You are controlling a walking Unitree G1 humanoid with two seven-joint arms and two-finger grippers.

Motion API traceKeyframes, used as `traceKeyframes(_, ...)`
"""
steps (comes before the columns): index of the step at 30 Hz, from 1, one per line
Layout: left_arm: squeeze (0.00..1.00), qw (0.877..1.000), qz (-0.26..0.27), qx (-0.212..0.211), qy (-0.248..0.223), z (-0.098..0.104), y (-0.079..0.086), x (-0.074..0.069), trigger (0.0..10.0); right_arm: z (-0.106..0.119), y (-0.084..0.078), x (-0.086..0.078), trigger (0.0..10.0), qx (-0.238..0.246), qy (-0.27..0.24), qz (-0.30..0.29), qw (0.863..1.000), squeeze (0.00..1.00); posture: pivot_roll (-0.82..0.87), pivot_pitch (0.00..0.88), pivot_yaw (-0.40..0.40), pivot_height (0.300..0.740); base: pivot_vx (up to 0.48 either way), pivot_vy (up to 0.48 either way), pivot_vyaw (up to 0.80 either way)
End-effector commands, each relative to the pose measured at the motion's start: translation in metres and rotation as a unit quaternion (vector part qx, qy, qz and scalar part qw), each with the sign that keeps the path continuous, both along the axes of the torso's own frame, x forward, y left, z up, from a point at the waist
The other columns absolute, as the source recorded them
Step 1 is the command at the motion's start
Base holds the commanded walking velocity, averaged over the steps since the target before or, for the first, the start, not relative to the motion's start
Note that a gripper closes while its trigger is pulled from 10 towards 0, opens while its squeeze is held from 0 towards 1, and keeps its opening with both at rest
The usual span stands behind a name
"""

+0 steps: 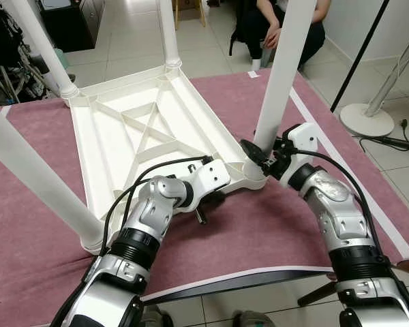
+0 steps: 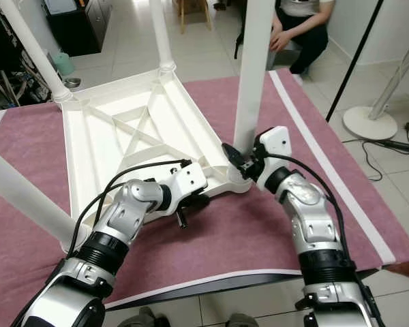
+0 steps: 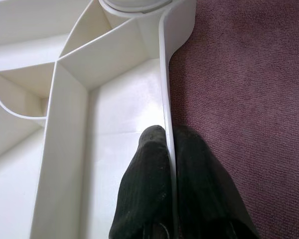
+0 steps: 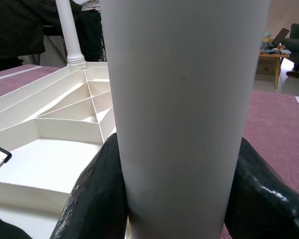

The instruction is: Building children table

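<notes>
Tabletop (image 1: 123,146) upturned with four legs, left gripper (image 3: 170,149) pinching rim, right gripper (image 4: 179,199) clasping one leg (image 1: 279,75).

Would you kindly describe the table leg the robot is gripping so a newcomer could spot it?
On the maroon mat lies an upturned white tabletop with four legs standing up. The gripped leg stands at its near right corner, the one with the right gripper clamped round its base.

Smooth glossy white plastic tabletop (image 1: 116,146), matt white leg (image 4: 184,114), rough maroon carpet-like cloth (image 3: 249,84)
</notes>
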State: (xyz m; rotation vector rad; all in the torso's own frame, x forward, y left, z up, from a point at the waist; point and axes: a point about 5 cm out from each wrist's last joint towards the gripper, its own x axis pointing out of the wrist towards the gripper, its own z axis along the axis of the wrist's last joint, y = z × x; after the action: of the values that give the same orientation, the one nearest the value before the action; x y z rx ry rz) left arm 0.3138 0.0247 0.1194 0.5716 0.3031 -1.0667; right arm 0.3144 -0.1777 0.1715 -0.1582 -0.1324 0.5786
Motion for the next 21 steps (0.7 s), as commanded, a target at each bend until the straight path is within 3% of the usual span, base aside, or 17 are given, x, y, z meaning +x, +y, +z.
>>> traceKeyframes(1,0.00,0.980,0.175,0.026,-0.089,-0.009,0.025,0.014,10.0,-0.007,0.006,0.000,10.0,-0.002,0.017,0.012,1.000,0.00,-0.02,0.000,0.124,0.740,0.000,0.000,0.00)
traceKeyframes(8,0.00,0.980,0.176,0.025,-0.089,-0.009,0.026,0.014,10.0,-0.020,0.008,-0.002,10.0,-0.009,0.032,-0.021,0.999,0.00,-0.02,0.000,0.123,0.740,0.000,0.000,0.00)
traceKeyframes(9,0.00,0.980,0.176,0.025,-0.089,-0.009,0.026,0.014,10.0,-0.028,0.010,-0.003,10.0,-0.005,0.039,-0.058,0.998,0.00,-0.02,0.000,0.123,0.740,0.000,0.000,0.00)
traceKeyframes(15,0.00,0.980,0.176,0.025,-0.089,-0.009,0.026,0.014,10.0,-0.039,0.012,-0.001,10.0,-0.008,0.042,-0.140,0.989,0.00,-0.02,0.000,0.123,0.740,0.000,0.000,0.00)
traceKeyframes(17,0.00,0.980,0.176,0.025,-0.089,-0.009,0.025,0.014,10.0,-0.044,0.015,0.000,10.0,-0.014,0.041,-0.197,0.980,0.00,-0.02,0.000,0.123,0.740,0.000,0.000,0.00)
traceKeyframes(21,0.00,0.980,0.174,0.023,-0.089,-0.008,0.024,0.014,10.0,-0.046,0.024,0.001,10.0,-0.025,0.032,-0.235,0.971,0.00,-0.03,0.000,0.124,0.740,0.000,0.000,0.00)
